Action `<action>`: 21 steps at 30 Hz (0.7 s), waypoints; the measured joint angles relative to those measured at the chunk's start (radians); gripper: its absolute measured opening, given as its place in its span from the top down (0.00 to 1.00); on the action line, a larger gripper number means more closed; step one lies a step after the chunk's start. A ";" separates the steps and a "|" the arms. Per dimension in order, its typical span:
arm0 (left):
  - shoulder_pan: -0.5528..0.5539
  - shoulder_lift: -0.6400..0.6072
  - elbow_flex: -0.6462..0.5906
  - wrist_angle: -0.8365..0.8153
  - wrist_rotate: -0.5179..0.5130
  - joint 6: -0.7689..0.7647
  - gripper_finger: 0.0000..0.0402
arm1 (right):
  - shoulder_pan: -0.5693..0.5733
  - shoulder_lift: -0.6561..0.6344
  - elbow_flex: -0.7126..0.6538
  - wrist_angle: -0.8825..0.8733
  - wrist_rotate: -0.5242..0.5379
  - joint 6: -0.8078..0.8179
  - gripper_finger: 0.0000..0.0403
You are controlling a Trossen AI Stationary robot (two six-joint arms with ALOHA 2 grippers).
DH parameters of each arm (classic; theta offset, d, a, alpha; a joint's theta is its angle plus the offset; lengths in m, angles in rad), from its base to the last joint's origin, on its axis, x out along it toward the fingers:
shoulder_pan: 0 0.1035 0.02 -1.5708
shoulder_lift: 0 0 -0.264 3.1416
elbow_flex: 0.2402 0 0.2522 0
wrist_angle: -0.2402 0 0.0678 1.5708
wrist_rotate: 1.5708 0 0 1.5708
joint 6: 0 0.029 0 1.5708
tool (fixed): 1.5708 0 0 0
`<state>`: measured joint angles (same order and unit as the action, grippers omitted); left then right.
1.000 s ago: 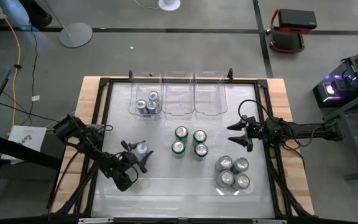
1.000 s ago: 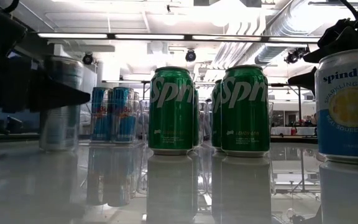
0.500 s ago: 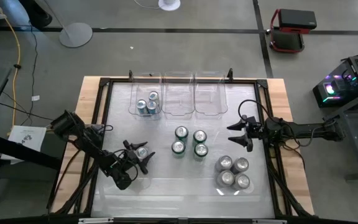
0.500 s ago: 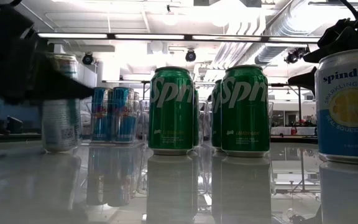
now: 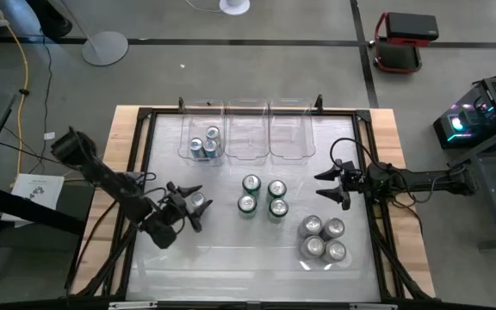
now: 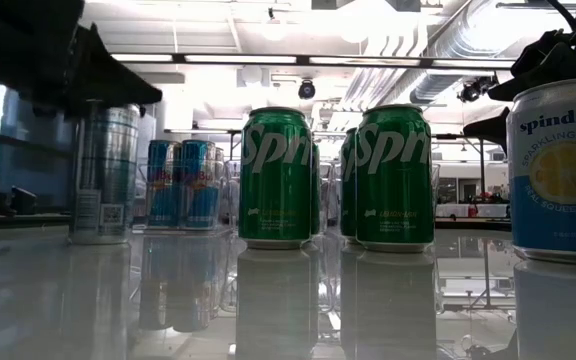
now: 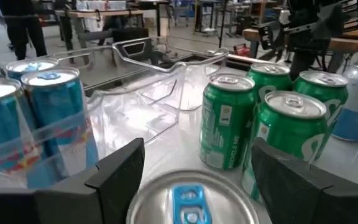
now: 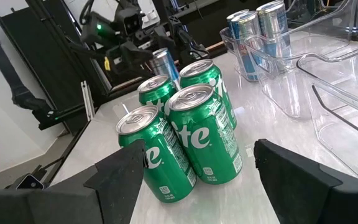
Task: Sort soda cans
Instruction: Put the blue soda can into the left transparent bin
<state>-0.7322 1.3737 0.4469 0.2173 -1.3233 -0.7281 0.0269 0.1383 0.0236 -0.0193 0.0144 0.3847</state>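
Note:
A slim blue-and-silver soda can (image 5: pixel 198 201) stands upright on the table's left half, its base on the glossy top (image 6: pixel 103 180). My left gripper (image 5: pixel 193 207) reaches it level from the left and is open. One finger is on the near side and one on the far side of the can's silver top (image 7: pixel 191 199). My right gripper (image 5: pixel 327 191) waits open at the right, facing the green cans (image 8: pixel 185 134). Three blue cans (image 5: pixel 203 145) stand in the left clear bin (image 5: pixel 183 138). My left gripper has the can's top end between its two fingers (image 6: pixel 118 85), level, from the table's left. Whether the fingers touch the can's wall I cannot tell. The can stands upright with its base on the table.
Several green cans (image 5: pixel 263 196) stand grouped mid-table, and several silver-grey cans (image 5: pixel 321 239) at the near right. Two more clear bins (image 5: pixel 248 155) (image 5: pixel 288 155) stand in a row at the far edge, right of the blue cans' bin. A dark frame rims the table.
My left gripper has risen beside the can, its near finger going from the can's middle up to its top, while the arm's elbow drew back toward the far left. The can stays standing in nearly the same place.

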 joint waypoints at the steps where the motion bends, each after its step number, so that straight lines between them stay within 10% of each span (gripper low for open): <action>1: 0.000 -0.028 0.000 -0.028 0.007 0.001 0.32 | 0.000 0.000 0.000 0.000 0.000 0.000 0.28; 8: 0.003 -0.251 0.001 -0.104 0.092 0.250 0.32 | 0.000 0.000 0.000 0.000 0.000 0.000 0.28; 21: 0.319 -0.331 0.457 -0.972 0.883 0.549 0.32 | 0.000 0.000 0.000 0.000 0.000 0.000 0.28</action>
<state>-0.4131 1.0429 0.9036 -0.7549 -0.4405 -0.1790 0.0271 0.1383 0.0235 -0.0193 0.0146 0.3847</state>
